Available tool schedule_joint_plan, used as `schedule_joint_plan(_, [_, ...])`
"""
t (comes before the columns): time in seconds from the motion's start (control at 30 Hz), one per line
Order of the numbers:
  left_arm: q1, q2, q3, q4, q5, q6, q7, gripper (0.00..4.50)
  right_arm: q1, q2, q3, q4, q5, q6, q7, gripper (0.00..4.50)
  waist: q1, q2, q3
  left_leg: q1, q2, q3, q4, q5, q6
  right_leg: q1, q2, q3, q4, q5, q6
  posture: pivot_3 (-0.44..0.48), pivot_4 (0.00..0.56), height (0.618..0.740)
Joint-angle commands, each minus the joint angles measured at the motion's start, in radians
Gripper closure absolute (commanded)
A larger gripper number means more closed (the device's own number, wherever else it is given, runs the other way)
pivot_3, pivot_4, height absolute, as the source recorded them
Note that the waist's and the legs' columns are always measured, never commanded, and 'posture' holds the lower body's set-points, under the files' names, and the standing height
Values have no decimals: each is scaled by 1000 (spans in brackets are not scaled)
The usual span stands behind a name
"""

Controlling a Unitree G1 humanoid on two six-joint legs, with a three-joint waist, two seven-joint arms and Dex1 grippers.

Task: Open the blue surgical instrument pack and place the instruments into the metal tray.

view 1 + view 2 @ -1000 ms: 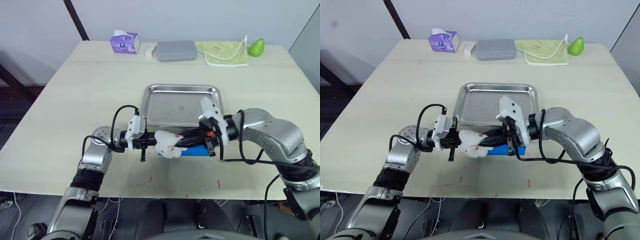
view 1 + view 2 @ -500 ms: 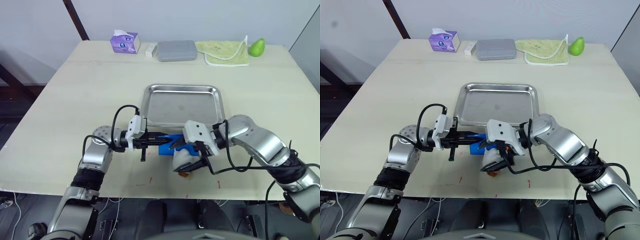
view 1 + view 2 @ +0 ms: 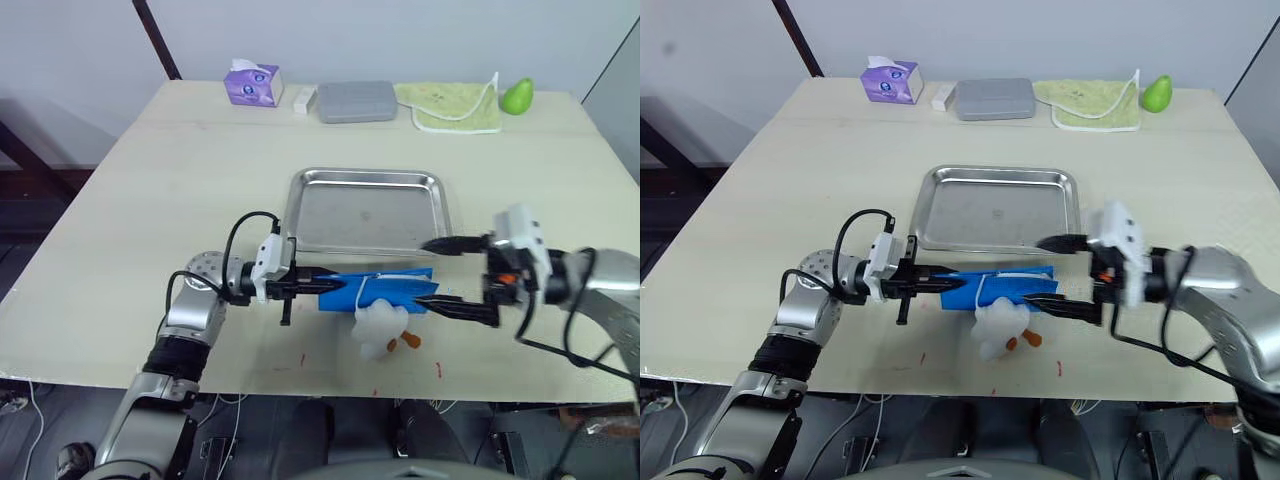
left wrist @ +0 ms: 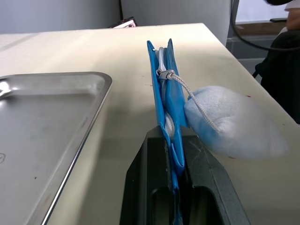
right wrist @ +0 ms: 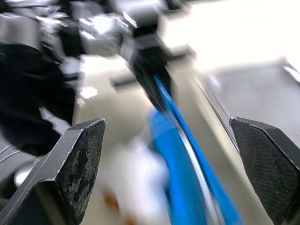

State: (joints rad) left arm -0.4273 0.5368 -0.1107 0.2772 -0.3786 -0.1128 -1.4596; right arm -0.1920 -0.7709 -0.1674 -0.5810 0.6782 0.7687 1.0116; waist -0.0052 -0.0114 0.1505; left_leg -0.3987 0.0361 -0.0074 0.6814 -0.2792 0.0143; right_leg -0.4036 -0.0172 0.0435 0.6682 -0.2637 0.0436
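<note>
The blue surgical instrument pack [image 3: 390, 288] stands on edge on the table just in front of the metal tray [image 3: 365, 176], which holds nothing. My left gripper [image 4: 171, 140] is shut on the pack's left end. A white cord runs from the pack's zip [image 4: 164, 74] to a white fluffy ball [image 3: 380, 325] lying on the table in front of the pack. My right gripper [image 3: 423, 273] is open at the pack's right end, one finger on either side, touching nothing. The instruments are hidden.
Along the far edge stand a purple tissue box [image 3: 251, 82], a grey case [image 3: 356, 100], a green cloth [image 3: 458, 106] and a green pear-shaped object [image 3: 516, 95]. Two small orange feet are part of the white ball.
My right gripper let go of the white ball, opened and drew back to the right. The ball dropped onto the table in front of the pack. The left gripper stayed put.
</note>
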Motion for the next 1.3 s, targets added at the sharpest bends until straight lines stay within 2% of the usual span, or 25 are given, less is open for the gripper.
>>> schedule_joint_plan(0.03, [8,10,-4,22,15,-13,-19,4500,78,20,-148,-40,21,-78,-56,54,-4,0,0,0,0,0,0,0,0,0,0,0,0,0,0,0,150,740])
schedule_joint_plan(0.07, [8,11,-3,25,15,-16,-21,4500,142,-3,-168,-40,-40,-128,-48,54,-4,0,0,0,0,0,0,0,0,0,0,0,0,0,0,0,150,740])
schedule_joint_plan(0.1, [9,12,-2,26,14,-19,-22,4500,187,46,-204,-20,-84,-225,-72,54,-3,0,0,0,0,0,0,0,0,0,0,0,0,0,0,0,150,740])
schedule_joint_plan(0.13, [9,11,-2,27,13,-21,-22,4500,248,-13,-214,20,-53,-239,74,54,-2,-1,0,0,0,0,0,0,0,0,0,-1,-1,0,0,0,150,740])
schedule_joint_plan(0.17, [9,11,-1,30,13,-24,-22,4500,283,-24,-245,57,-31,-245,117,54,-3,0,0,-1,0,1,0,0,0,1,0,-1,-1,0,0,0,150,740])
schedule_joint_plan(0.3, [11,11,-2,35,14,-31,-23,4500,309,-44,-259,133,-33,-302,165,54,-9,0,0,1,0,2,-1,0,0,1,0,1,-1,0,0,0,150,740])
schedule_joint_plan(0.4, [11,11,-3,38,15,-34,-22,4500,270,-37,-211,152,-35,-321,163,54,-8,0,0,1,0,2,-1,0,0,1,1,1,-1,0,0,0,150,740])
schedule_joint_plan(0.67, [22,5,-7,16,14,-27,-12,4500,58,51,44,182,-78,-296,83,54,-9,0,0,1,0,1,-1,0,0,1,1,1,-1,0,0,0,150,740])
schedule_joint_plan(0.8, [29,5,-8,-8,13,-18,-4,4500,-28,100,150,277,-123,-317,99,54,-3,0,0,1,0,1,-1,0,0,1,1,0,-1,0,0,0,150,740])
schedule_joint_plan(1.03, [39,10,-7,-41,10,-1,10,4500,-99,150,230,426,-172,-388,156,54,-4,0,0,0,0,1,-1,0,0,1,0,0,-1,0,0,0,150,740])
schedule_joint_plan(1.3, [43,14,-6,-52,9,8,19,4500,-116,193,251,486,-186,-428,171,54,-5,0,0,1,0,0,-1,0,0,1,0,0,-1,0,0,0,150,740])
